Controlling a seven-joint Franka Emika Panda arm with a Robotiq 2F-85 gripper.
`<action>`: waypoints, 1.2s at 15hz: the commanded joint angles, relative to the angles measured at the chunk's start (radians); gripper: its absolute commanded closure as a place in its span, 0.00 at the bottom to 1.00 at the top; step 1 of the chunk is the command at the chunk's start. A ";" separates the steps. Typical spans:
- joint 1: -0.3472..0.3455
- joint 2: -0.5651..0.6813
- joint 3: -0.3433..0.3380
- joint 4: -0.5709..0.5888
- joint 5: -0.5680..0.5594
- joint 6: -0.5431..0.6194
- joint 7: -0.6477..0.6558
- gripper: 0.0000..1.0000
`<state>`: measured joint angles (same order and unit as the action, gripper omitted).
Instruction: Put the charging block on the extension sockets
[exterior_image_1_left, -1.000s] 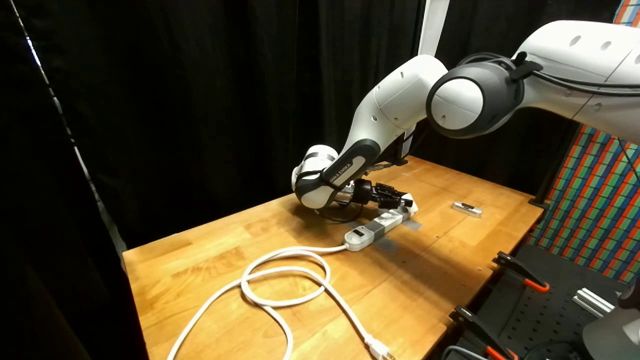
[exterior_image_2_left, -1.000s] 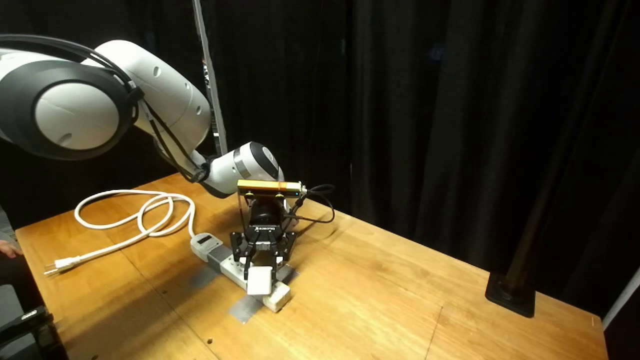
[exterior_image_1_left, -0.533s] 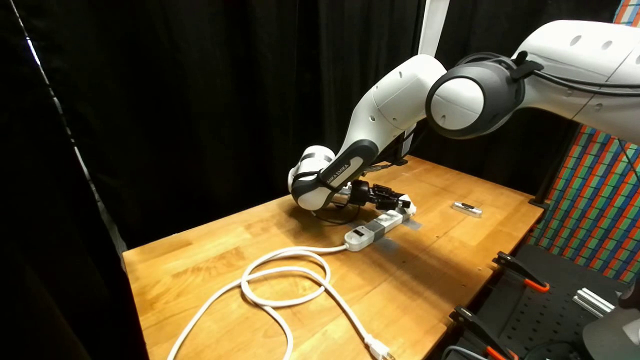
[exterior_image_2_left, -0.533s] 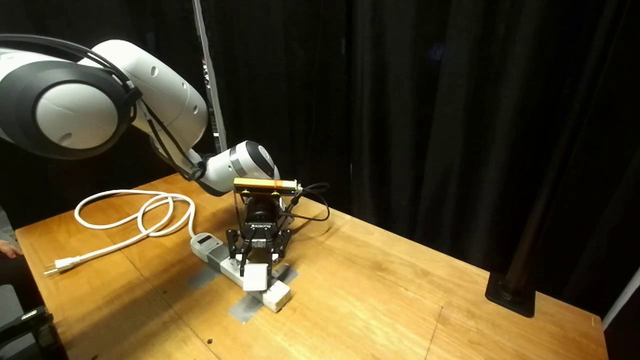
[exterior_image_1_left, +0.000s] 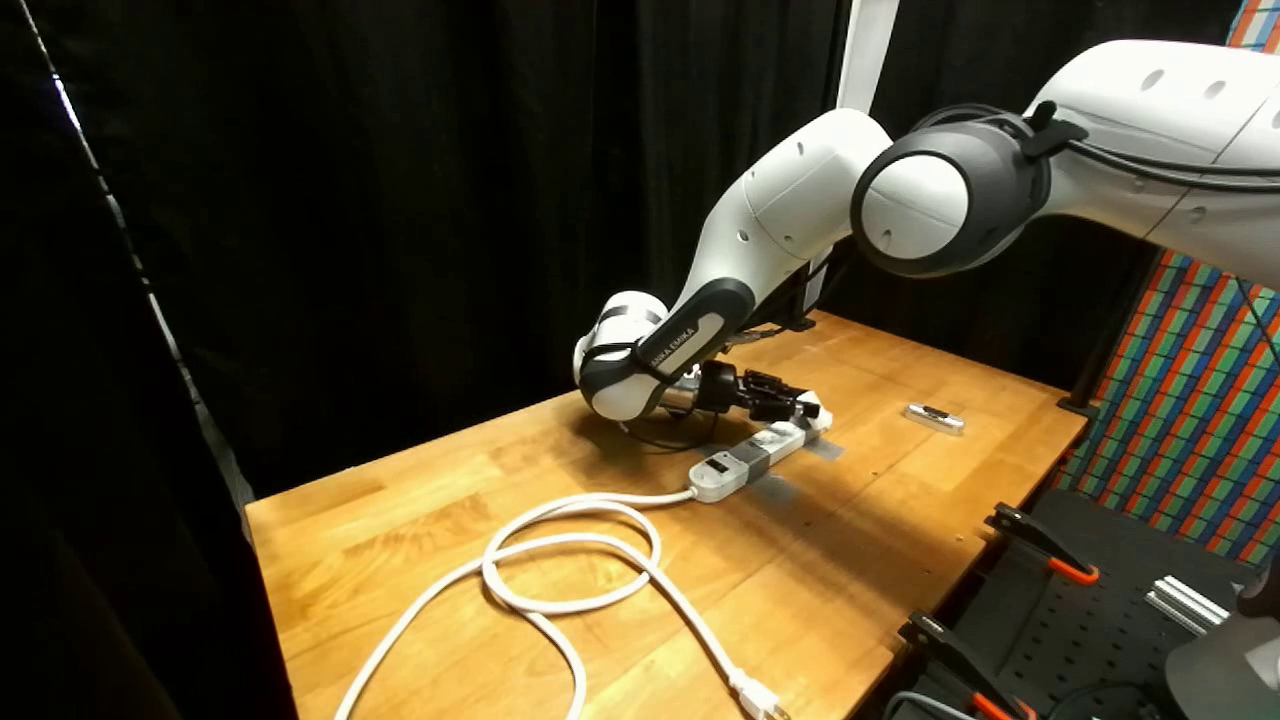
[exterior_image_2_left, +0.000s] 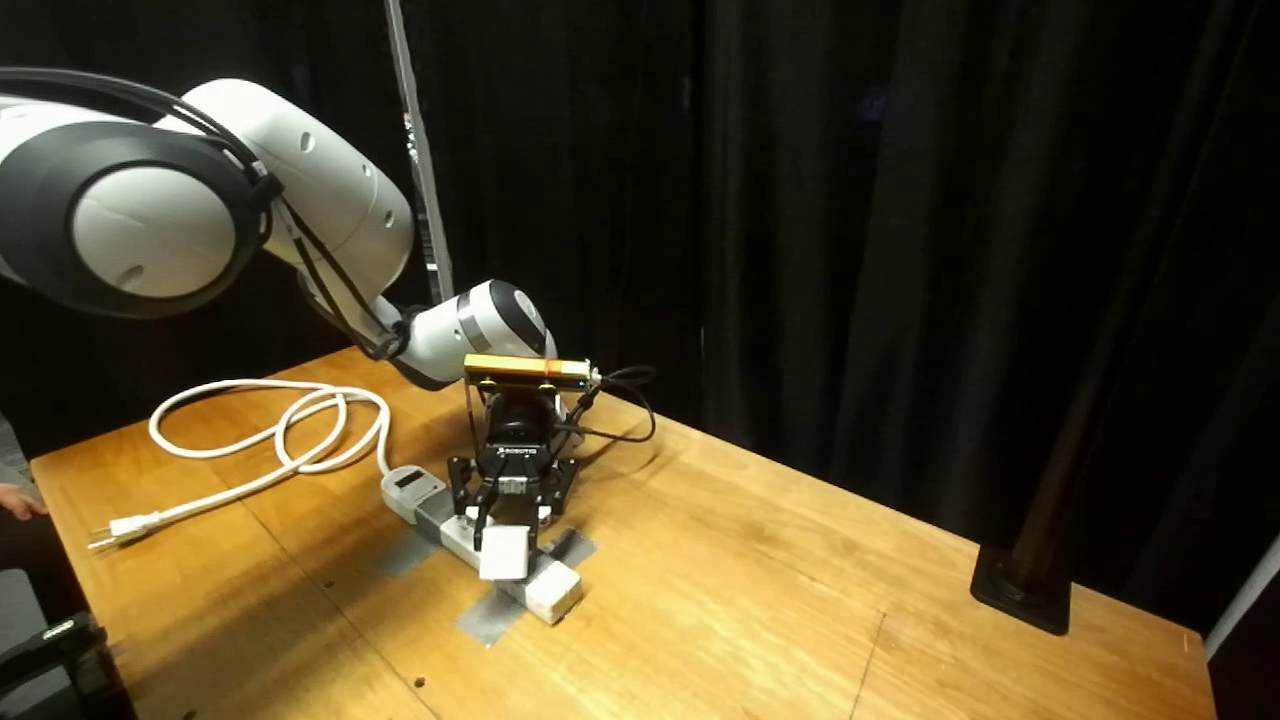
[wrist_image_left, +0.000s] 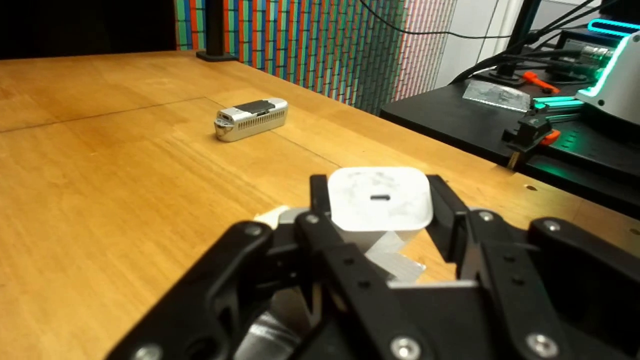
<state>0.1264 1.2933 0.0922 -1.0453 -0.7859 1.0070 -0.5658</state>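
The charging block (wrist_image_left: 380, 200), a white rounded cube with a small slot in its facing side, is pinched between the black fingers (wrist_image_left: 446, 210) of my gripper (exterior_image_2_left: 506, 548). In an exterior view the block (exterior_image_2_left: 504, 556) sits over the far part of the extension sockets, a white strip (exterior_image_2_left: 462, 541) taped to the table with grey tape. Whether the block touches the strip cannot be made out. The strip (exterior_image_1_left: 720, 478) also shows in an exterior view, its switch end toward the cable. My gripper and the block hide some of its sockets.
A thick white cable (exterior_image_1_left: 570, 604) lies looped on the wooden table (exterior_image_1_left: 450, 540). A small silver object with a dark top (wrist_image_left: 252, 119) lies beyond the strip. Clamps (exterior_image_1_left: 1040, 542) grip the table edge. A black post base (exterior_image_2_left: 1020, 590) stands on the table.
My gripper, with the charging block held in it, has shifted slightly along the strip toward its cable end. The strip and cable have stayed in place.
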 joint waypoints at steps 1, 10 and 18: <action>0.004 -0.027 0.040 -0.033 0.043 0.038 -0.026 0.77; -0.043 -0.281 0.149 -0.268 0.055 0.246 -0.238 0.77; -0.164 -0.516 0.150 -0.549 0.123 0.553 -0.561 0.77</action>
<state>0.0289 0.9160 0.2361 -1.4236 -0.7339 1.4538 -1.0275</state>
